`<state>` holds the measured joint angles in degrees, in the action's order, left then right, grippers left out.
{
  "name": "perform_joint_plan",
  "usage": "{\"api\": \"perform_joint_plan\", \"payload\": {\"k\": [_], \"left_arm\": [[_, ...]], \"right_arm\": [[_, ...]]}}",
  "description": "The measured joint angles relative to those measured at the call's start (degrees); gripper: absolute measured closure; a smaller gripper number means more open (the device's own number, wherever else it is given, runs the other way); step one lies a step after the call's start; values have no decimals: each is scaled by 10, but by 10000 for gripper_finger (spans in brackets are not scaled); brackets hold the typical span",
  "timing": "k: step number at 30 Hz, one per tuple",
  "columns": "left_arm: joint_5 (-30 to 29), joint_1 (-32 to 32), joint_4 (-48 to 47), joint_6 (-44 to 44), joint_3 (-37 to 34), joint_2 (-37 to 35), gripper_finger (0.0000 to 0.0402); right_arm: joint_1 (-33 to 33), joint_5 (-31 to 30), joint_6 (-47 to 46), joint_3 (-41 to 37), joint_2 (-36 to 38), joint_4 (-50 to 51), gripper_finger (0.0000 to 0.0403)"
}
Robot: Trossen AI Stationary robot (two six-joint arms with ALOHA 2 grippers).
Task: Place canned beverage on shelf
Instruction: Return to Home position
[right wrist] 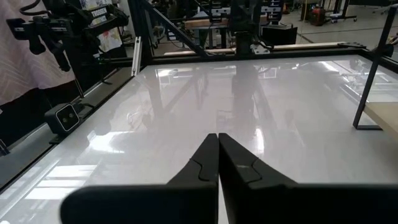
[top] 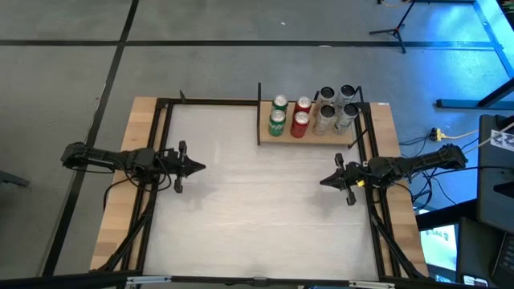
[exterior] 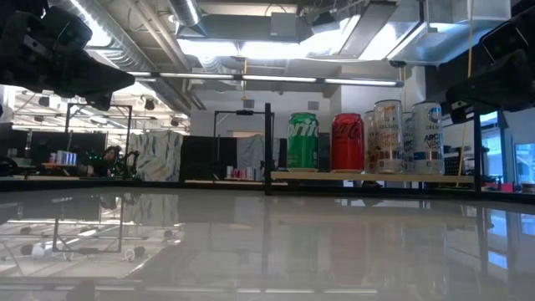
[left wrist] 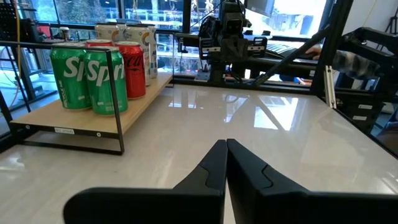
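Wooden shelf (top: 337,138) apart from right gripper (top: 323,181)

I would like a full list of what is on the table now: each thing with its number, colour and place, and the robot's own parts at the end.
table: 1, white top, under both arms
shelf: 1, pale wood with black uprights, on the table, right of middle, at the top edge in the high view
green cans: 2, green, left end of the shelf, one behind the other
red cans: 2, red, next to the green cans, one behind the other
pale cans: 4, silver-white with print, right half of the shelf, two by two
left gripper: 1, dark, shut, empty, over the table's left side
right gripper: 1, dark, shut, empty, over the table's right side
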<state>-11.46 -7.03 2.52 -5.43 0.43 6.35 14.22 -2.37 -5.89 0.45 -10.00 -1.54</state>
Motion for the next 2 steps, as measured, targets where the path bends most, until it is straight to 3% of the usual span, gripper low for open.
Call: {"api": "perform_joint_plan", "payload": {"k": [2], "left_arm": [[0, 0, 0, 0, 0, 0, 399]], "right_arm": [[0, 0, 0, 0, 0, 0, 402]]}}
